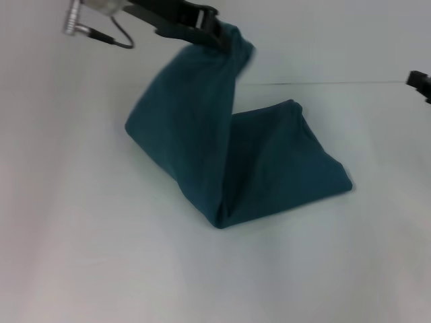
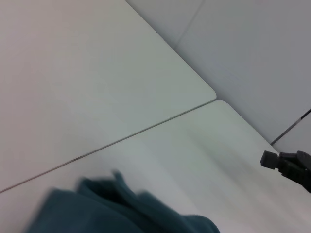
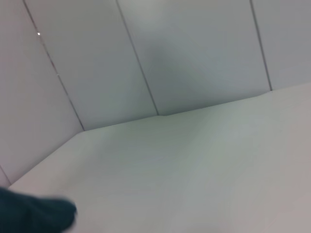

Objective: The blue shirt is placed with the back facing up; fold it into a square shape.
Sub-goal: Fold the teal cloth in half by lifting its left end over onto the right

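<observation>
The blue shirt [image 1: 256, 161] is partly folded on the white table [image 1: 101, 256]. One end of it is lifted high at the back, and the rest lies bunched in a wedge on the table. My left gripper [image 1: 217, 35] is at the top of the head view, shut on that raised end. In the left wrist view the shirt [image 2: 116, 213] shows as a dark teal heap. The right wrist view catches only a corner of the shirt [image 3: 34, 216]. My right gripper [image 1: 420, 83] stays at the table's far right edge, away from the cloth, and also shows far off as the right gripper [image 2: 287, 166].
A thin seam [image 1: 323, 83] runs across the table behind the shirt. Pale wall panels [image 3: 194, 53] stand beyond the table's far edge. A silver connector with a black cable [image 1: 81, 25] hangs from the left arm at the top left.
</observation>
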You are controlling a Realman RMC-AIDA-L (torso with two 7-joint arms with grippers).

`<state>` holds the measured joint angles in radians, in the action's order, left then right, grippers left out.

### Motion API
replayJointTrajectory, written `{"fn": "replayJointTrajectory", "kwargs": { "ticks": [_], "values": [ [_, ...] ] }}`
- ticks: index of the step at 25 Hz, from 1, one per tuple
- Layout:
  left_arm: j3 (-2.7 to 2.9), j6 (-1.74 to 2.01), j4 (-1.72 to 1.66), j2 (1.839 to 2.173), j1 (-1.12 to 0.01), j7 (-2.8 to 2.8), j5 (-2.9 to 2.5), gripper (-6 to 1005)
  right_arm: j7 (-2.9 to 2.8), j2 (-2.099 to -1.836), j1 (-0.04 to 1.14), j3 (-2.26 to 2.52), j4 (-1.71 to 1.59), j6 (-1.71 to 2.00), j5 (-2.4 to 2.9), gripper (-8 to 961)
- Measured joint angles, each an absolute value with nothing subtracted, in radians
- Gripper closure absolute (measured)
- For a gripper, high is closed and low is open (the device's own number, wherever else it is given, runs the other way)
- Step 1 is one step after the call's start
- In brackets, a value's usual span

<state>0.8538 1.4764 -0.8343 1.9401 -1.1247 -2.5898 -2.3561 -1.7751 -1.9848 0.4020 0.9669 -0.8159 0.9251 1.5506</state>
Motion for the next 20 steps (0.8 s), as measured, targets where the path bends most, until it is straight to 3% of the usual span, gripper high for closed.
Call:
{"fn": "replayJointTrajectory", "kwargs": {
  "ticks": [7, 17, 20],
  "values": [
    [0.953, 1.372, -0.786, 1.983, -1.184, -2.603, -2.357, 958, -1.783, -1.991, 0.399, 0.856, -0.821, 1.004, 1.63, 951],
    [0.982, 1.263, -0.74, 1.999, -1.228, -2.614, -2.359, 957, -1.783, -1.991, 0.4, 0.841, -0.826, 1.009, 1.666, 952],
    [0.982, 1.227, -0.724, 2.045, -1.232, -2.613, -2.359, 958, -1.784, -1.989, 0.4, 0.832, -0.828, 1.018, 1.67, 952]
  ]
}}
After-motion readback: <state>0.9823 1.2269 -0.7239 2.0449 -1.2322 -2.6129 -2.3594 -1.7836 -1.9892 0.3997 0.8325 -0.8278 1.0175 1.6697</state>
